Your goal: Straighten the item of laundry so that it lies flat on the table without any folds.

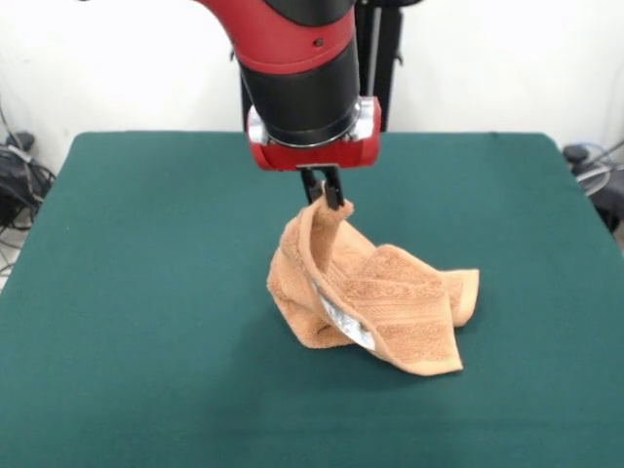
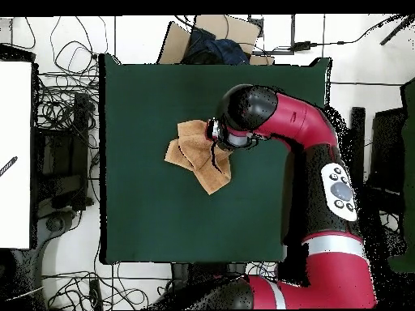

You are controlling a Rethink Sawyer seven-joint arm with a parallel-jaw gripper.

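Note:
The orange-brown terry towel (image 1: 375,297) is crumpled and folded on the dark green table (image 1: 146,292), near its middle. My gripper (image 1: 330,198) is shut on one corner of the towel and holds that corner lifted, so the cloth rises in a peak while the rest lies bunched on the table. A white label (image 1: 343,320) shows on a fold at the towel's front. In the overhead view the towel (image 2: 194,152) lies left of the arm's wrist (image 2: 239,121), which hides the gripper.
The red and black arm (image 2: 324,162) reaches over the table's right side in the overhead view. Cables and equipment (image 2: 57,146) lie on the floor beyond the table's left edge. A cardboard box (image 2: 211,39) stands past the far edge.

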